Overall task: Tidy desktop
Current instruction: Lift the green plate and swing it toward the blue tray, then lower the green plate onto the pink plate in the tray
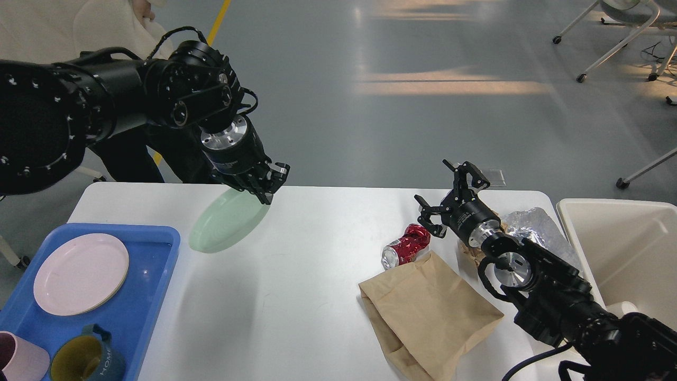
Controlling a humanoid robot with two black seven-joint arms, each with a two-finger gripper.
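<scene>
The white desktop (317, 296) fills the lower middle of the head view. My left gripper (267, 186) is shut on the rim of a pale green plate (227, 221) and holds it tilted in the air above the desktop's far left part. My right gripper (449, 193) is open and empty, just right of a crushed red can (406, 245). A brown paper bag (428, 312) lies flat in front of the can. Crumpled foil (529, 223) lies behind my right arm.
A blue tray (148, 296) at the left edge holds a pink plate (81, 274), a pink cup (21, 362) and a dark mug (87, 360). A cream bin (624, 254) stands at the right end. A person stands behind my left arm.
</scene>
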